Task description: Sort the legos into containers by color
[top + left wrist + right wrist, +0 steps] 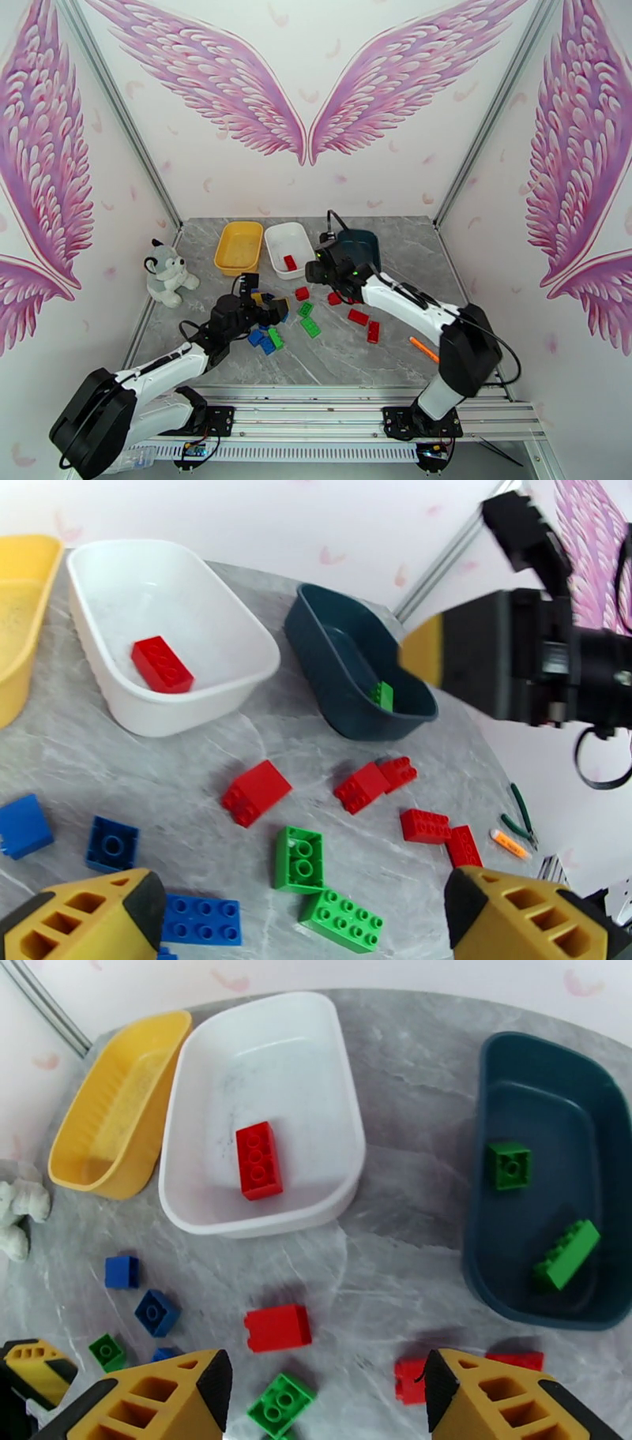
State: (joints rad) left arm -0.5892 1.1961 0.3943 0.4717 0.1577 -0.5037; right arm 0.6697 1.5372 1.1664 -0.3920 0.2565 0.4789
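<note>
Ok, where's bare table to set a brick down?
Free: the marble table strip between the white tray and the dark teal tray, and the near-left corner in front of the plush husky. Crowded: blue bricks and green bricks around the left gripper, red bricks in front of that tray.

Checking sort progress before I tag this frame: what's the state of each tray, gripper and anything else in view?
yellow tray: empty
white tray: holds one red brick
teal tray: holds two green bricks
left gripper: open, holding nothing
right gripper: open, holding nothing
loose bricks: red, green, blue, unsorted on the table
plush husky: sitting upright
orange pen: lying flat on the table
</note>
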